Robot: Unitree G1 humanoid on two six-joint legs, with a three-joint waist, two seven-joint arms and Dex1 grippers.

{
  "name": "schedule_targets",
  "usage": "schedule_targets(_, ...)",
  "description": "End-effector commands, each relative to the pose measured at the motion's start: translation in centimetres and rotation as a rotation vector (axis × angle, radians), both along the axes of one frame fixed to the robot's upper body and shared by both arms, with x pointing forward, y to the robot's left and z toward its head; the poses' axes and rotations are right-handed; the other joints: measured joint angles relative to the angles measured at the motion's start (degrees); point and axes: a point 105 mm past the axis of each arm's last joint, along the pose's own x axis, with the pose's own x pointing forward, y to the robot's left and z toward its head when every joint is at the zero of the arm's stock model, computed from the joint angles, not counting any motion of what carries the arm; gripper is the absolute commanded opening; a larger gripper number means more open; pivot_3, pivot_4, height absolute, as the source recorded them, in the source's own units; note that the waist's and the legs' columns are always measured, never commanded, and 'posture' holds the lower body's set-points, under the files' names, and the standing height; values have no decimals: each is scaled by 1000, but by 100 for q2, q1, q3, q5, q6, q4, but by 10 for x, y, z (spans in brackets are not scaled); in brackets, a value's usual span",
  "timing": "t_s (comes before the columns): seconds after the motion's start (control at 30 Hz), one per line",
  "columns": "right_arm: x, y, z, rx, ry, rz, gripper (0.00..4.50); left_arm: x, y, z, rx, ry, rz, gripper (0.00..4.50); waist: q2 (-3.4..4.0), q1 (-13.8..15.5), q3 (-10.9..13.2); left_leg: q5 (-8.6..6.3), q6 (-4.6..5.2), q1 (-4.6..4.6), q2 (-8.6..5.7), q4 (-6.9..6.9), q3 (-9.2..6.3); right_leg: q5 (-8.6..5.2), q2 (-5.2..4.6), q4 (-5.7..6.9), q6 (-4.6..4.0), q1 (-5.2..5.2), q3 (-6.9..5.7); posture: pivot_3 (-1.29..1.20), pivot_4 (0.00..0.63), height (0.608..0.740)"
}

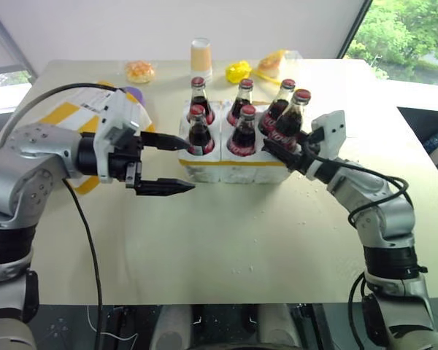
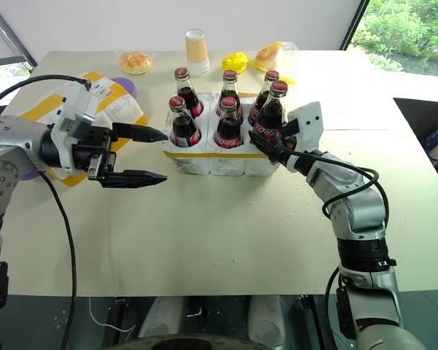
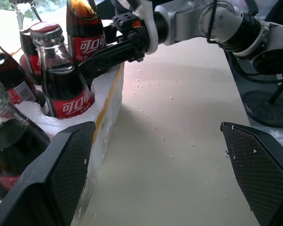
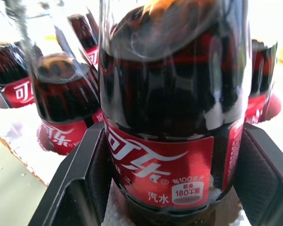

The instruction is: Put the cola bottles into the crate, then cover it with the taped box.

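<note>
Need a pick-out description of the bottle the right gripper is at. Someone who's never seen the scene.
Start at the crate, the white foam tray with yellow tape mid-table, holding six cola bottles. Go to its front corner on the robot's right. The bottle there stands between the right gripper fingers and leans, unlike the five upright ones.

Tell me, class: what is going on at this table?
A humanoid robot is loading cola bottles into a white foam crate. All six stand in it. The right pincer is at the front-right bottle, a finger on each side. The left pincer hovers open beside the crate. The taped box waits behind.
</note>
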Motion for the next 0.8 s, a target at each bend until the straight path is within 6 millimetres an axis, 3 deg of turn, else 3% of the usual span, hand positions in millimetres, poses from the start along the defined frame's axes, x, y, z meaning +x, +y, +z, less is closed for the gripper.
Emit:
schedule_targets(0.03, 5, 4, 12, 5, -37, 17, 4432, -3, 3, 9, -7, -60, -2, 4500, 0, -9, 0, 1, -2, 3, 1, 0, 0, 0, 1, 2, 0, 1, 2, 0, 150, 740)
schedule_targets(0.2, 1, -3, 33, 43, -50, 38, 4432, -3, 10, 7, -12, -70, 44, 4500, 0, 22, 0, 2, -3, 1, 2, 0, 0, 0, 1, 5, -1, 0, 2, 0, 150, 740)
schedule_targets(0.4, -31, -28, 78, 34, -99, 152, 4432, 5, 40, 7, -13, -156, 302, 4500, 0, 68, 2, -2, 3, -8, -1, -1, -3, 0, -3, -6, 0, 1, 0, 0, 150, 740)
schedule_targets(0.57, -57, -50, 115, 21, -118, 229, 4432, 12, 84, 10, 42, -268, 619, 4500, -1, 48, 2, -3, 5, -4, 4, -1, -4, 0, -1, -9, 0, 1, 1, 0, 150, 740)
schedule_targets(0.7, -80, -55, 121, -63, -74, 352, 4432, 13, 130, 9, 124, -357, 893, 4500, -1, 46, 2, -6, 7, -4, 5, -2, -1, 0, -3, -11, -1, 0, 1, 0, 150, 740)
schedule_targets(0.8, -95, -50, 121, -125, -49, 469, 4432, 4, 165, -4, 318, -439, 1050, 4500, -1, 36, 1, -10, 10, -4, 22, -3, 2, 0, -3, -12, -1, -2, 2, 0, 150, 740)
